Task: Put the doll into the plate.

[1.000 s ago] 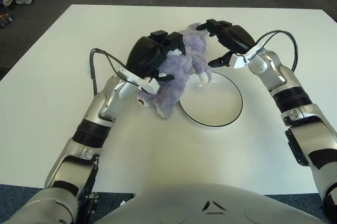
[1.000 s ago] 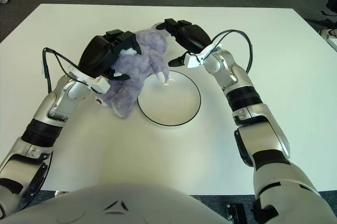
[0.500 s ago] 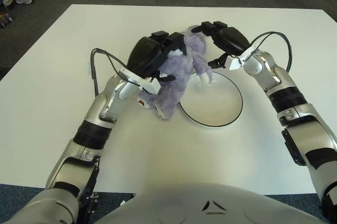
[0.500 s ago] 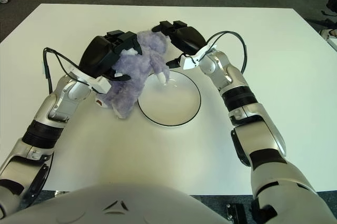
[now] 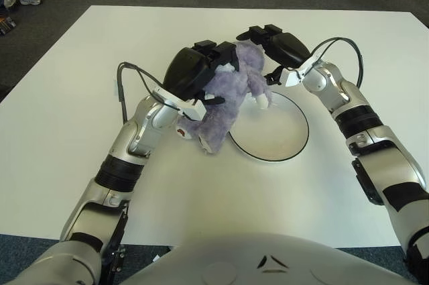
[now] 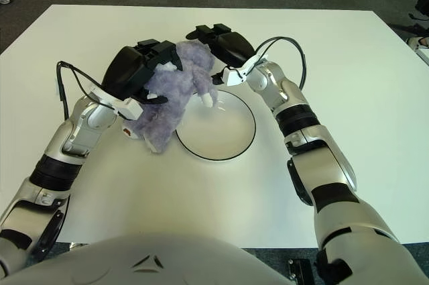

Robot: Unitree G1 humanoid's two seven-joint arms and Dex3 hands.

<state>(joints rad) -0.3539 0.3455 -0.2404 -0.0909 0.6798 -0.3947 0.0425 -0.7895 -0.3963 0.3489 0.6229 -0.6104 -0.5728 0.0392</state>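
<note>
Left eye view: left hand (image 5: pixel 194 70) fingers (image 5: pixel 213 48) around doll (image 5: pixel 231 90).

Flat white square table (image 5: pixel 80 131). On it: round white black-rimmed plate (image 5: pixel 269 128), below and between both hands, right of the left one.

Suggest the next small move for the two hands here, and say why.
Probably carry the purple plush doll a little to the robot's right and lower it. The left hand grips its left side, the right hand presses at its head, and only one paw hangs over the rim of the white plate; most of its body is still left of the plate.
</note>
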